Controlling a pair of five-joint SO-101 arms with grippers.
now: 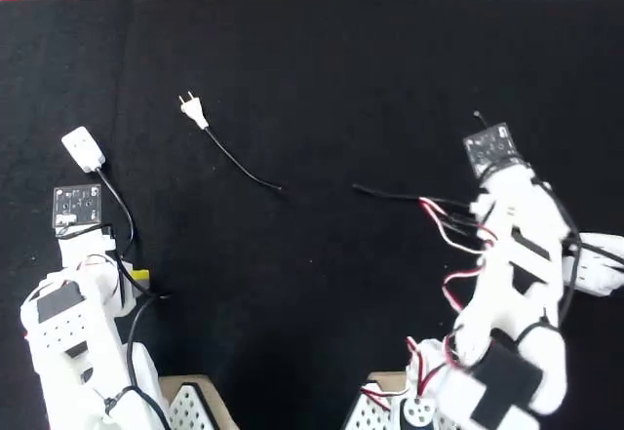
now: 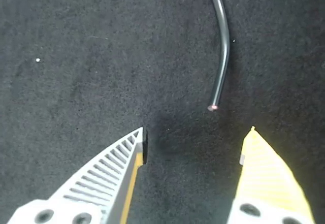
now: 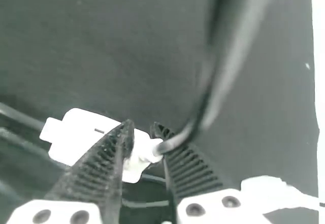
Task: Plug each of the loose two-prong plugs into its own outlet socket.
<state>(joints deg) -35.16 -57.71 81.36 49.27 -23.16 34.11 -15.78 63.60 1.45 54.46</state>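
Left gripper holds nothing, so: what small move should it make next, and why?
Probably reach toward the plug: the left gripper hangs open over a bare cord end, while the plug lies unplugged, apart from the socket.

High view: fixed overhead camera facing down on the whole table (image 1: 312, 59), with the left arm (image 1: 68, 332) and right arm (image 1: 512, 274) at its near edge. Left wrist view: close above the near left corner, looking down between the spread jaws of the left gripper (image 2: 197, 130). Right wrist view: closer still, by the right edge, on the white plug (image 3: 76, 135) pinched in the right gripper (image 3: 142, 127). Both patches lie within the high view.
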